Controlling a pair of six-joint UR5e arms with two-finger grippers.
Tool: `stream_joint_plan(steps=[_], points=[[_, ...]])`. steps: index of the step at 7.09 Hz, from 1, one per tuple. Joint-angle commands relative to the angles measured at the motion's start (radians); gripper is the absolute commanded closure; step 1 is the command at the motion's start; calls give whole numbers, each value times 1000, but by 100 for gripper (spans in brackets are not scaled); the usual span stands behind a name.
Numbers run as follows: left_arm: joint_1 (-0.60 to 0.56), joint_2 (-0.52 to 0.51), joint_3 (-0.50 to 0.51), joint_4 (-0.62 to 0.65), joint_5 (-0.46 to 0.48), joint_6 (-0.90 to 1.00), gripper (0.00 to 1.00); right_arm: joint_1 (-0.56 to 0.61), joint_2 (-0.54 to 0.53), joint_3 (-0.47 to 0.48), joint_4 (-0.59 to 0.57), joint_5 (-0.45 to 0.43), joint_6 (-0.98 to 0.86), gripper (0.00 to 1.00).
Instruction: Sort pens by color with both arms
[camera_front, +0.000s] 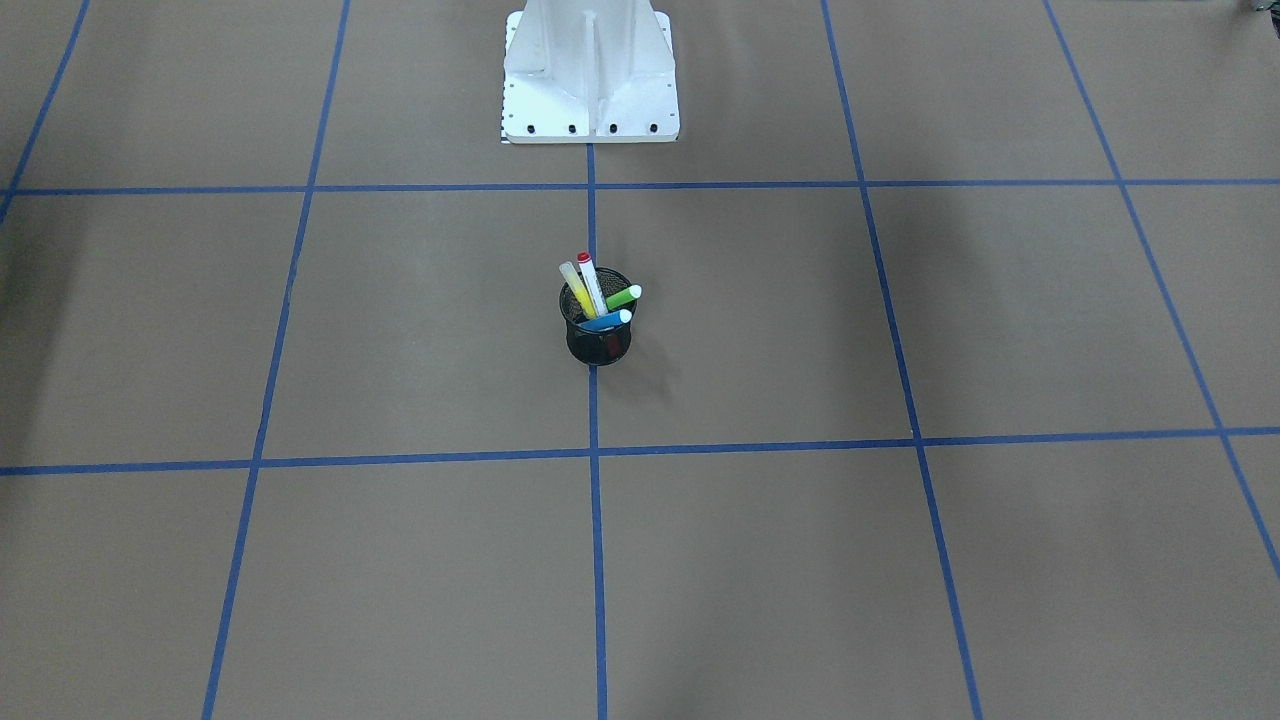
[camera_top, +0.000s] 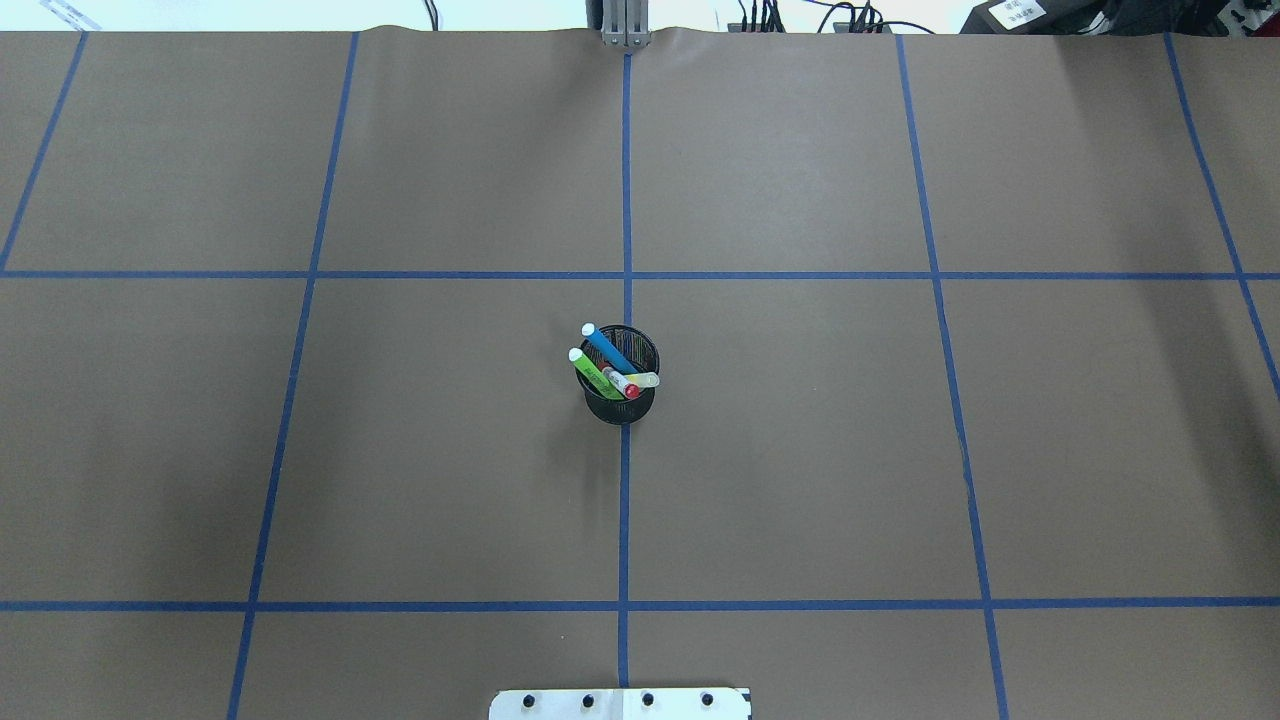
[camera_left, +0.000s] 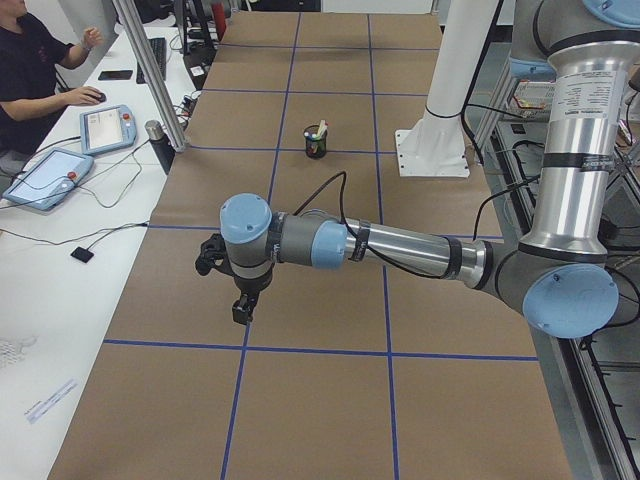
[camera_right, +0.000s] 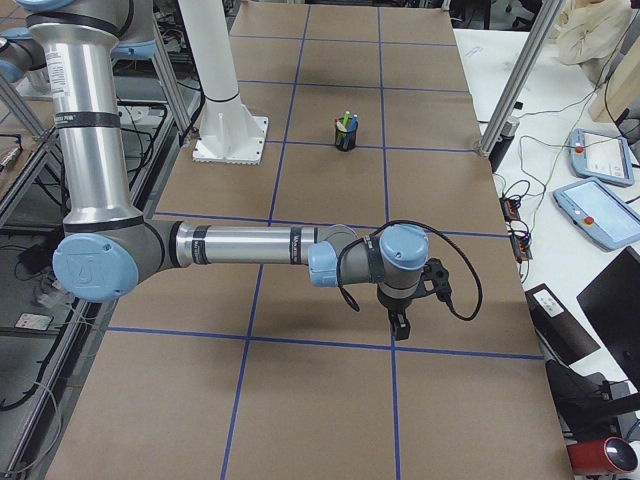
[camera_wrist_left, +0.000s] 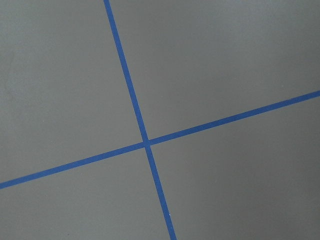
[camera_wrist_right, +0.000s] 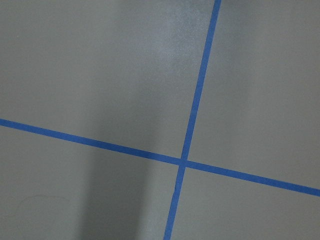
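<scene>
**Pens (camera_top: 607, 350) stand together in the cup; both arms hang out over the table's ends**

Four of them share a black mesh cup (camera_front: 598, 345), which stands upright on the table's brown paper (camera_front: 400, 330). It sits right on the blue tape line (camera_front: 597, 560) that runs out from the white pedestal (camera_front: 590, 70). The blue pen (camera_front: 607, 321) and the green pen (camera_front: 622, 298) lean over the rim toward the robot's left. The yellow pen (camera_front: 576, 288) and the white pen with a red cap (camera_front: 592, 284) lean back toward the pedestal. All four tips stick out above the rim.

The left arm (camera_left: 400, 248) stretches out level over its end of the table, well apart from the cup. The left gripper (camera_left: 241, 310) points straight down above the paper, just beside a tape line. The right arm (camera_right: 240, 245) is posed the same way at the other end. The right gripper (camera_right: 399, 326) also points down, near a crossing of tape lines.

Each wrist camera shows only bare paper and a crossing of blue tape, with no fingers in frame. Only the side views show the grippers, so I cannot tell how far the fingers are spread. Nothing can be seen held in either one.
</scene>
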Motion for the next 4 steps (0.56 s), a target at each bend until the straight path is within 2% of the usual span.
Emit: stream_joint_plan(steps=[1,4], points=[[0,0,0,0,0,0,0,-1,0,-1,-2,2,1,1],[0,0,0,-2,0,3,0,-1,11,7,0,8,-1,1]])
